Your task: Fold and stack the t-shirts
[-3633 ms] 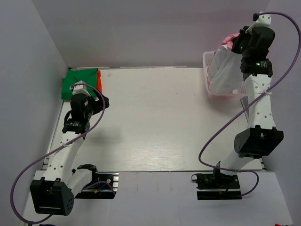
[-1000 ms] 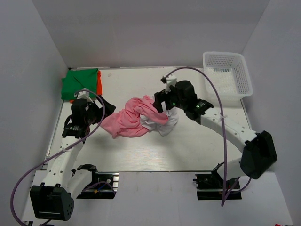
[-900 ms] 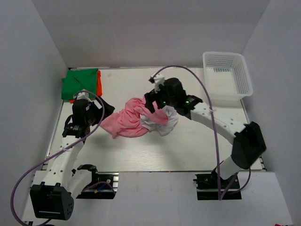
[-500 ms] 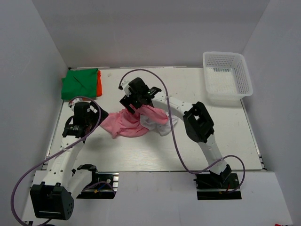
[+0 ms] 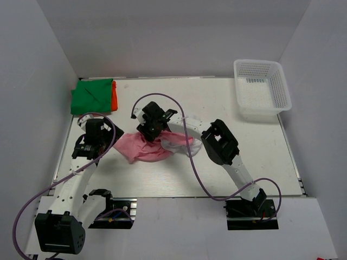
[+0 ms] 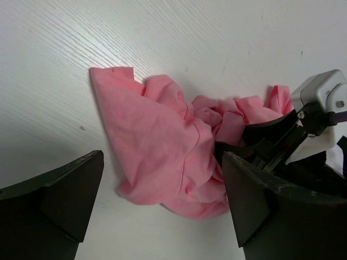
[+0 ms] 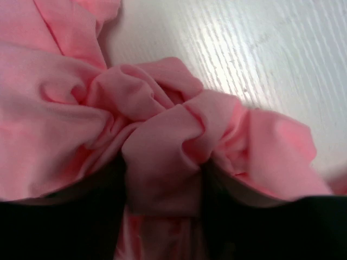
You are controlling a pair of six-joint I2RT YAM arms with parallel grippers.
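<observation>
the right gripper (image 7: 162, 187) pinched a bunched fold of the pink t-shirt (image 6: 157, 146), likely to spread it, while the left gripper (image 6: 160, 189) hovered wide open and empty.

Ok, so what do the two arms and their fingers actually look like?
Both the left arm and the right arm are slim white tubes joined by chunky black housings. A thin purple cable loops loosely along each, left and right. The left fingers and right fingers are broad matte black wedges.
</observation>
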